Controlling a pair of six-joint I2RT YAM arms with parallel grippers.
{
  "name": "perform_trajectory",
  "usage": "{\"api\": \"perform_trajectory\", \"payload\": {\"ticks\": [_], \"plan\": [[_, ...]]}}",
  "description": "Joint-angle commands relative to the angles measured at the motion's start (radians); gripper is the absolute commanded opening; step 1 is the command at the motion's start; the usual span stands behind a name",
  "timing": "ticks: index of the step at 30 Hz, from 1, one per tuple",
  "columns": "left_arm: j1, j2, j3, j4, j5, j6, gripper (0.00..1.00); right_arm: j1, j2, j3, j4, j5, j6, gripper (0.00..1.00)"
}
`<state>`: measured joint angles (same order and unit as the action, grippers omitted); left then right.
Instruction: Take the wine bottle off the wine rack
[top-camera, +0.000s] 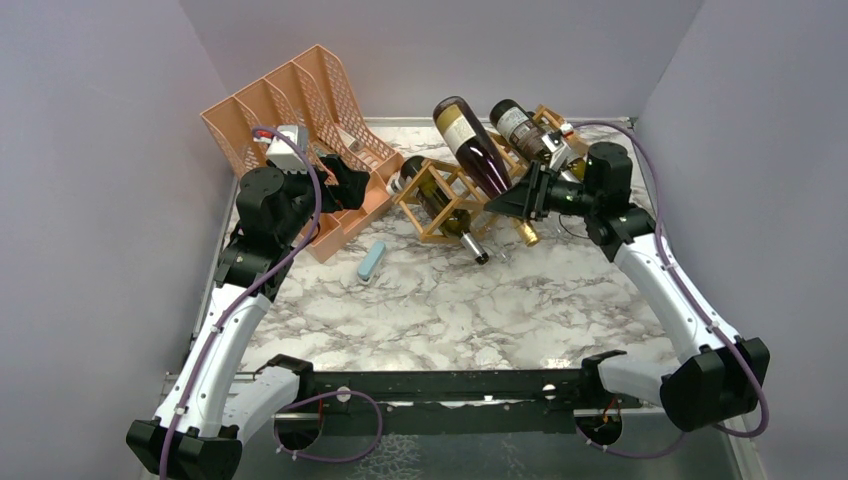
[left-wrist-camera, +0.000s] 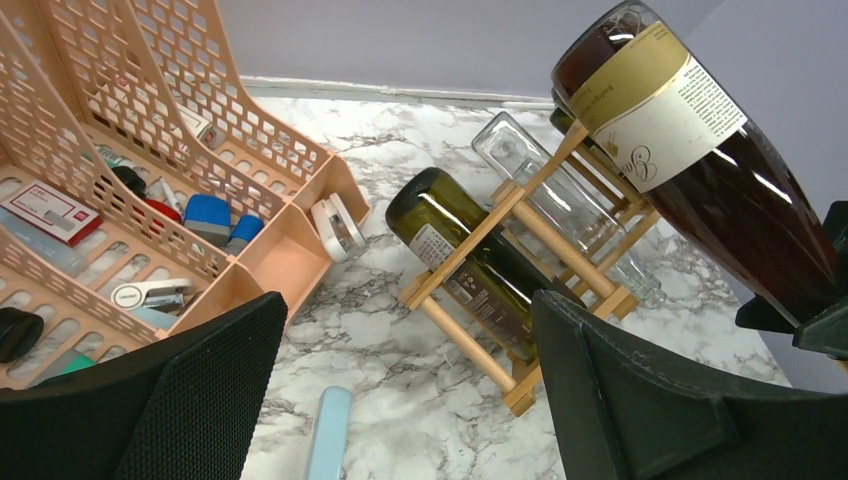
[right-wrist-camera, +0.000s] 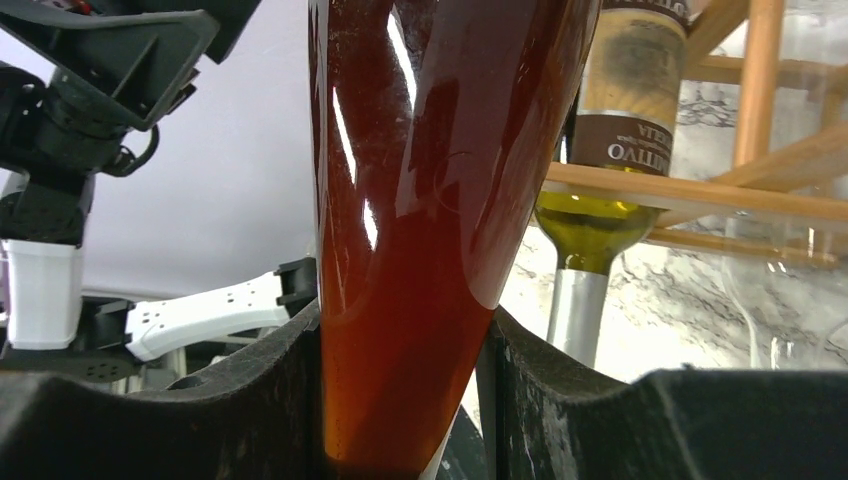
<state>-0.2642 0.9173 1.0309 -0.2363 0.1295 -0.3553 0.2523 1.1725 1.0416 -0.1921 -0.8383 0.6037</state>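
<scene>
The right hand is clamped on the neck of a dark red glass wine bottle, tilted base-up above the light tan wooden lattice wine rack. The left hand, fingers apart, hovers beside a salmon-pink mesh file organiser on the marble counter.

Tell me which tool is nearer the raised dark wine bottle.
Right. The right tool is shut on the raised dark wine bottle at its neck end. The left tool sits apart, open, by the pink file organiser, across the wine rack.
</scene>
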Motion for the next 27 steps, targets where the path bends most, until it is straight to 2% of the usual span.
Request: {"api": "perform_trajectory", "payload": {"ticks": [1,6,13,21,27], "plan": [[-0.004,-0.007,0.044,-0.023,0.018,0.003,0.99,-0.001,-0.005,0.149,0.270,-0.164,-0.007,0.06],[-0.004,-0.027,0.093,-0.050,-0.002,0.024,0.99,0.021,0.021,0.174,0.258,-0.212,0.048,0.06],[-0.003,-0.043,0.145,-0.105,-0.032,0.075,0.99,0.156,0.073,0.189,0.184,-0.207,0.021,0.06],[-0.003,-0.069,0.140,-0.143,-0.065,0.106,0.99,0.271,0.093,0.177,0.175,-0.167,0.016,0.06],[-0.003,-0.076,0.130,-0.165,-0.031,0.153,0.99,0.310,0.121,0.167,0.176,-0.204,0.094,0.06]]}}
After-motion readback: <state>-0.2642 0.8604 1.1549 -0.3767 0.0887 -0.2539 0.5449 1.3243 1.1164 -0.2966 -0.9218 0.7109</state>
